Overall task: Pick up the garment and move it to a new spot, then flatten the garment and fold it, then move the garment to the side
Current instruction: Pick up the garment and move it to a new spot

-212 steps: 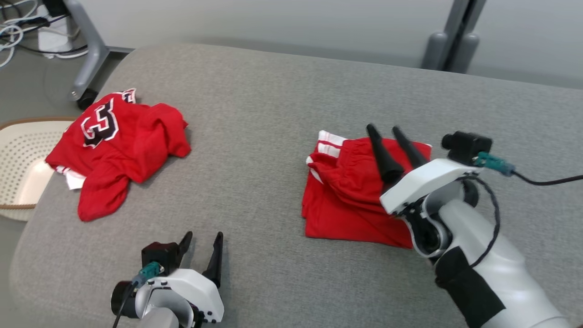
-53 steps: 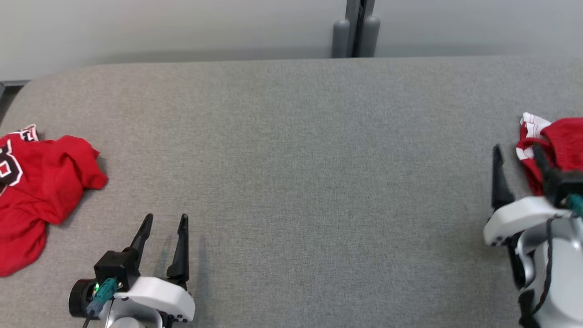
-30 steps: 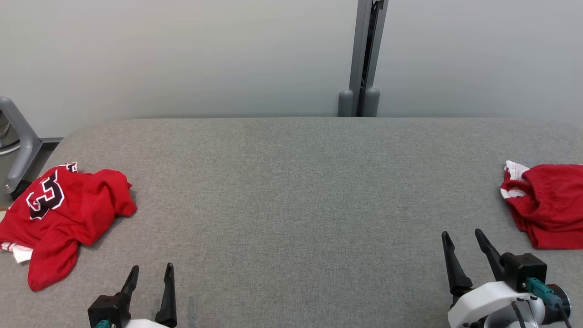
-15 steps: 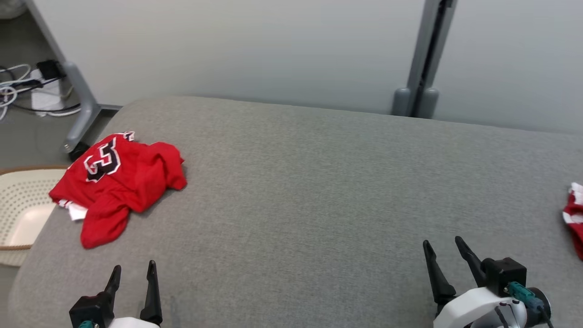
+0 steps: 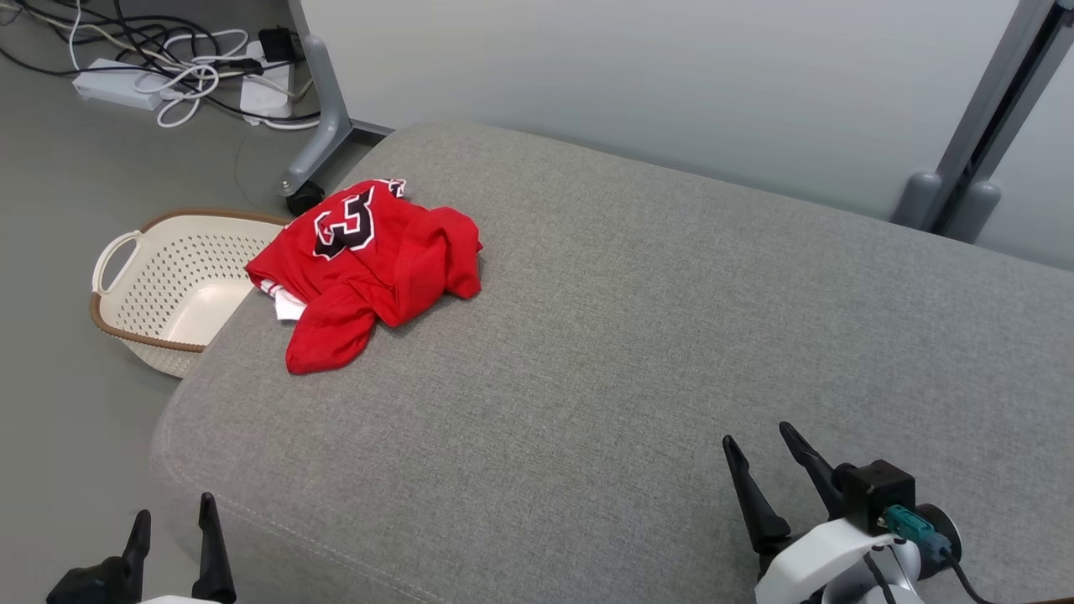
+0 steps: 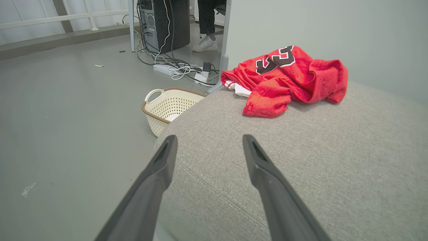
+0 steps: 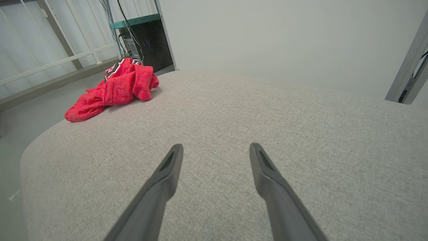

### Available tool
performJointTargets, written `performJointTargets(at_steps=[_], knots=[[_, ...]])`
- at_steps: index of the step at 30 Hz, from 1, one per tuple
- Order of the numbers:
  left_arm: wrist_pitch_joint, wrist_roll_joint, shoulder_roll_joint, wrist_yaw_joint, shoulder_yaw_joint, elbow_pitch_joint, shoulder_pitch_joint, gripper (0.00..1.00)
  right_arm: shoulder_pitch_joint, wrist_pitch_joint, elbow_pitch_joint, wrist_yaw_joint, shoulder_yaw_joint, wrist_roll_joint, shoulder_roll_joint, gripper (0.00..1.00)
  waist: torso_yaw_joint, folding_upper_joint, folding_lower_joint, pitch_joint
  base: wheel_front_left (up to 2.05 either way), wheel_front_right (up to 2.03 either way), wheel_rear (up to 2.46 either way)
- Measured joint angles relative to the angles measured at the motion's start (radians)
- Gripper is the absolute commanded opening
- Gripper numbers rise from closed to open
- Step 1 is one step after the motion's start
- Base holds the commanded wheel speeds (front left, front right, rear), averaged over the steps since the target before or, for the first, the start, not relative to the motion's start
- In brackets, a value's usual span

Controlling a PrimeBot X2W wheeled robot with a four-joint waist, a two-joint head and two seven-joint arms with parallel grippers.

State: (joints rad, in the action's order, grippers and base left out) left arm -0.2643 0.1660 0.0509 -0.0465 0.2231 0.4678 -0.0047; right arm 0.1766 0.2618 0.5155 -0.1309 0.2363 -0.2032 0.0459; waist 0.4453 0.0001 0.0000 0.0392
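A crumpled red garment (image 5: 369,260) with black and white numbers lies near the far left corner of the grey padded table (image 5: 638,335). The left wrist view has the garment (image 6: 287,78) ahead and to the right; the right wrist view has the garment (image 7: 115,85) far off at upper left. My left gripper (image 5: 172,520) hangs open by the table's front left corner, nothing between its fingers. My right gripper (image 5: 759,449) stands open over the near right part of the table, also empty. Both are well short of the garment.
A cream perforated basket (image 5: 168,289) with a brown rim sits on the floor left of the table, just beside the garment. Cables and a power strip (image 5: 117,84) lie on the floor behind it. A grey post (image 5: 982,126) stands at the back right.
The head camera has swung left, so the red garment sits nearer the middle and the folded red piece at the right has left the picture. Both grippers stay open.
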Motion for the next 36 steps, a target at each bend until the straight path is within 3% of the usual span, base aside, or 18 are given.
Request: performJointTargets(at_steps=[11,17,26,31,36], knots=[[0.0,0.053,0.001,-0.057,0.058,0.067,-0.117,1.0,0.062,0.0,-0.011,0.0,0.012,0.052,0.001,1.0,-0.027,0.0,0.0,0.092,0.0,0.0,0.0],[0.0,0.052,0.084,-0.077,0.025,0.129,-0.288,1.0,0.106,0.0,-0.036,0.0,-0.007,0.108,0.001,1.0,-0.068,0.0,0.0,0.169,0.0,0.0,0.0],[0.006,0.247,0.218,-0.083,-0.197,0.324,-0.57,1.0,0.177,0.0,-0.082,0.0,-0.031,0.161,0.001,1.0,-0.159,0.0,0.0,0.293,0.0,0.0,0.0],[0.037,0.389,0.276,-0.083,-0.354,0.371,-0.642,1.0,0.19,0.0,-0.098,0.0,-0.046,0.179,0.001,1.0,-0.21,0.0,0.0,0.337,0.0,0.0,0.0],[0.063,0.49,0.323,-0.083,-0.443,0.434,-0.678,1.0,0.204,0.003,-0.115,0.0,-0.069,0.187,0.0,1.0,-0.254,-0.0001,0.0,0.374,0.0,0.0,0.0]])
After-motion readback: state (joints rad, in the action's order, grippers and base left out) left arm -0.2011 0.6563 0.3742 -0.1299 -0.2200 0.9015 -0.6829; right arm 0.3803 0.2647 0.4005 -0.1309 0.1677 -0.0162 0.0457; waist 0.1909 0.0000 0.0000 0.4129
